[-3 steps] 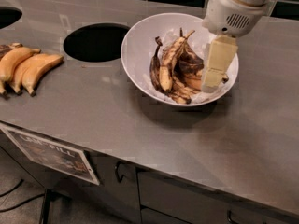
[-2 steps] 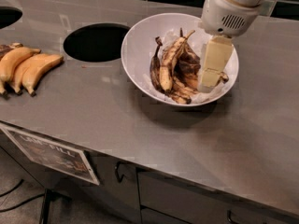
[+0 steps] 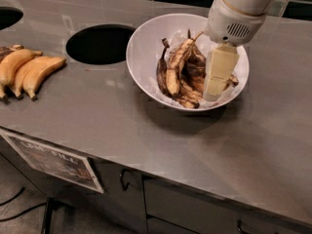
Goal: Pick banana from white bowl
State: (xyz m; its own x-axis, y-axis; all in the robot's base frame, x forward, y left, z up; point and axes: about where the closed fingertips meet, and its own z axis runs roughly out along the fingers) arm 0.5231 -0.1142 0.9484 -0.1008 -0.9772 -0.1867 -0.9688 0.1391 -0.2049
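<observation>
The white bowl (image 3: 144,52) sits on the steel counter, right of a round hole. Inside lies a pile of overripe, dark brown-black bananas (image 3: 178,69) with yellow streaks and dark stems. My gripper (image 3: 214,84) reaches down from the upper right into the bowl's right half. Its cream finger (image 3: 219,69) stands just right of the banana pile, tip well above the bowl's bottom. The finger and the white wrist hide the bananas behind them.
A round hole (image 3: 100,44) opens in the counter left of the bowl; another hole (image 3: 7,17) is at the far left. Three orange-yellow bananas (image 3: 27,72) lie at the left edge. Cabinet doors and a label (image 3: 53,160) are below the counter front.
The gripper has shifted slightly left and lower in the bowl, closer to the banana pile. The bananas and bowl have not moved.
</observation>
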